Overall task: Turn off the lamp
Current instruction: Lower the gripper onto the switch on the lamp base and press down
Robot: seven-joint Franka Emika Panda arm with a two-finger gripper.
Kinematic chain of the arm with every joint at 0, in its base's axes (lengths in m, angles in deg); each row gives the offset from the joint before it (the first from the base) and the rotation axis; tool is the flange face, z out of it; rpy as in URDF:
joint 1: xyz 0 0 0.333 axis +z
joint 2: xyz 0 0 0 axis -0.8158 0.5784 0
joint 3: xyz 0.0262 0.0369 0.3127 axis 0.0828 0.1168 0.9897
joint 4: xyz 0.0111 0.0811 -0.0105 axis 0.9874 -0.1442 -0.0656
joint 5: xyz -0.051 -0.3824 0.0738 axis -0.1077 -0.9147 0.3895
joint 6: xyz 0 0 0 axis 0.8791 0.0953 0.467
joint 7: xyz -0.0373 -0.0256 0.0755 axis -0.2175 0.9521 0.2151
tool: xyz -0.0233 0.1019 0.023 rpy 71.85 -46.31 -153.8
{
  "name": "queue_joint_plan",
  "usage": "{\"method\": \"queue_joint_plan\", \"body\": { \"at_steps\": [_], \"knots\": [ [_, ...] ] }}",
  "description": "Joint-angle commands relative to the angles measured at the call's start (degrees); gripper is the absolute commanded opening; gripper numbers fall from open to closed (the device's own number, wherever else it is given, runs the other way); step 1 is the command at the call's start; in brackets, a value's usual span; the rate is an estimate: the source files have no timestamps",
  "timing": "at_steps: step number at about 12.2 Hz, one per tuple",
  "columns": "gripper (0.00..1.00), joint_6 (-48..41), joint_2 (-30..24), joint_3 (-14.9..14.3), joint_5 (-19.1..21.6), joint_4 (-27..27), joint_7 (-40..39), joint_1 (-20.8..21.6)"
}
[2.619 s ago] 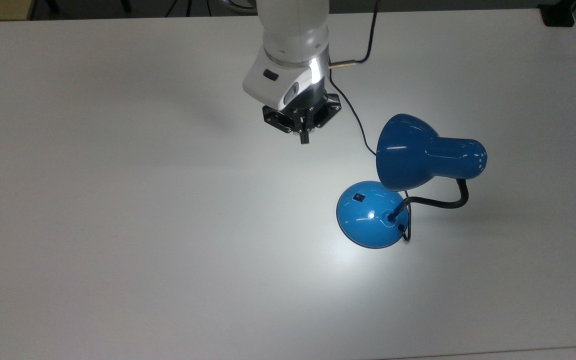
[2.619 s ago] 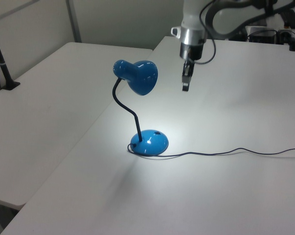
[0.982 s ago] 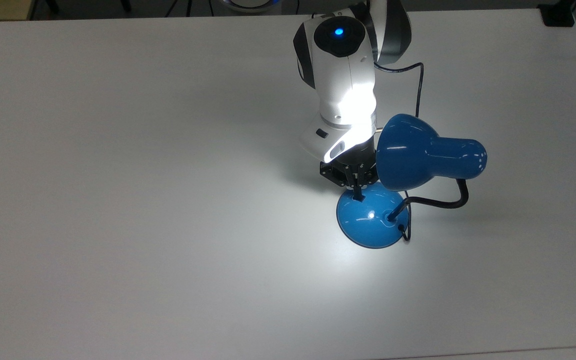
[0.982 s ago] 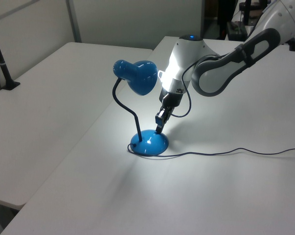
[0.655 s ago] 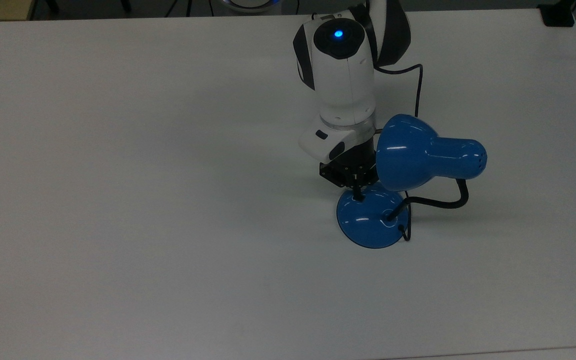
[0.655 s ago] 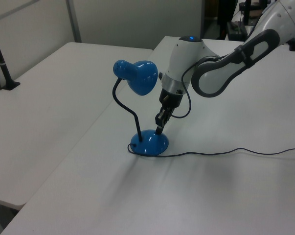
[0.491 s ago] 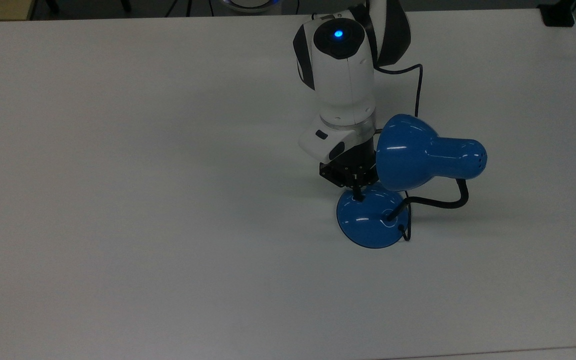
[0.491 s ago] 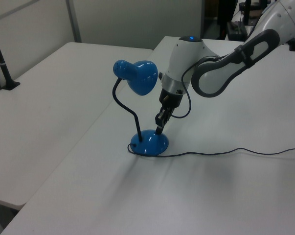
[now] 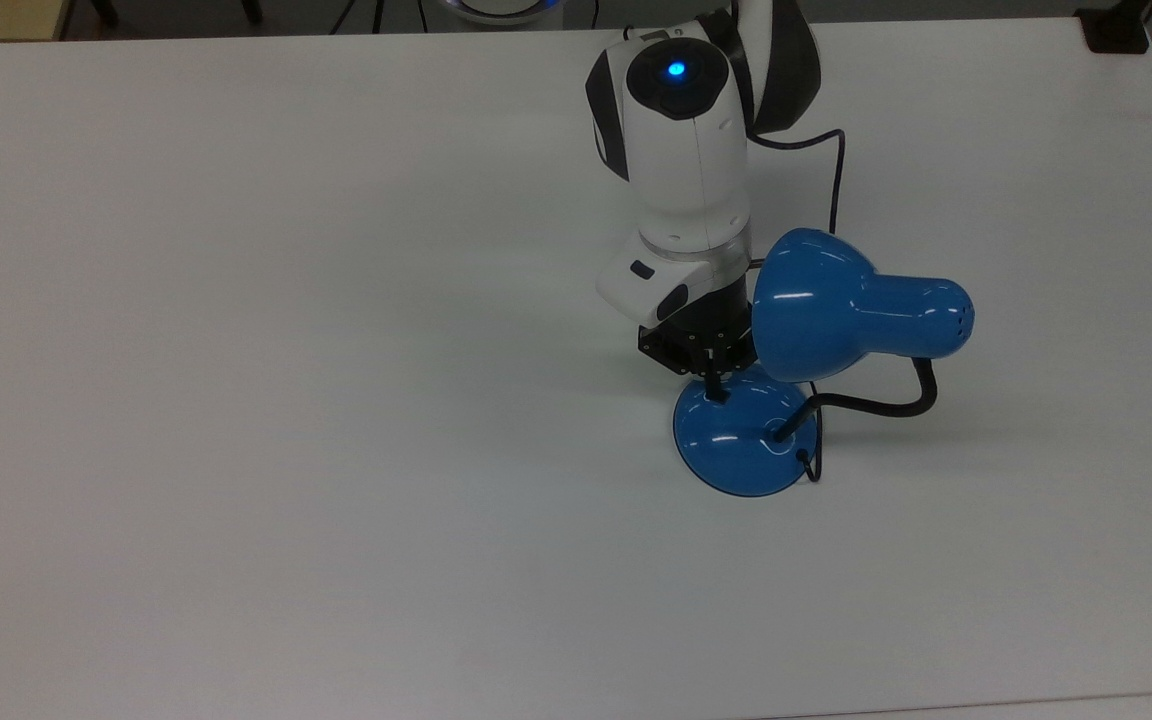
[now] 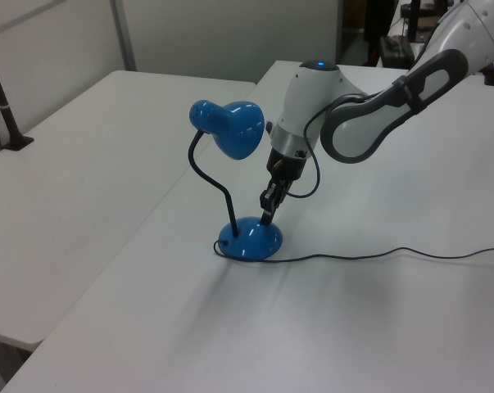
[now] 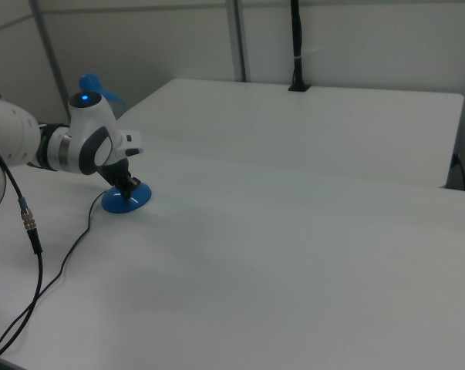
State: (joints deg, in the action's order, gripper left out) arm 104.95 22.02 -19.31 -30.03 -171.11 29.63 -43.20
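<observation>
The blue desk lamp [image 9: 861,315] stands on the white desk [image 9: 286,400], toward the top view's right, well inside the edges. Its round domed base [image 9: 741,445] sits flat on the desk surface; the black gooseneck [image 9: 876,403] rises from the base and curves up to the bell-shaped shade [image 10: 238,128], which opens toward the top view's left. No pool of light on the desk beneath the shade; lamp reads as unlit. A thin black cord [image 10: 378,254] leaves the base and trails across the desk toward the left view's right edge. The Panda arm [image 9: 681,160] reaches down beside the shade, wrist tilted. The end effector [image 9: 716,392] has its two fingers drawn together into a single narrow tip with nothing held between them, and that tip rests on the upper part of the base at the side nearer the arm, where the small switch would be covered by it. In the left view the end effector [image 10: 265,217] meets the base just beside the foot of the gooseneck. In the right view the arm [image 11: 85,146] hides most of the lamp, with the base [image 11: 128,200] visible below it.
</observation>
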Motion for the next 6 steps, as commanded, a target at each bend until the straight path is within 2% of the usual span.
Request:
{"method": "queue_joint_plan", "body": {
  "at_steps": [1, 6],
  "knots": [
    [0.00, 0.6, 0.8, -0.3, 0.8, -1.8, 0.5, 0.0],
    [0.00, -1.2, 0.7, -0.3, 0.8, -2.2, 0.4, 0.0]
  ]
}}
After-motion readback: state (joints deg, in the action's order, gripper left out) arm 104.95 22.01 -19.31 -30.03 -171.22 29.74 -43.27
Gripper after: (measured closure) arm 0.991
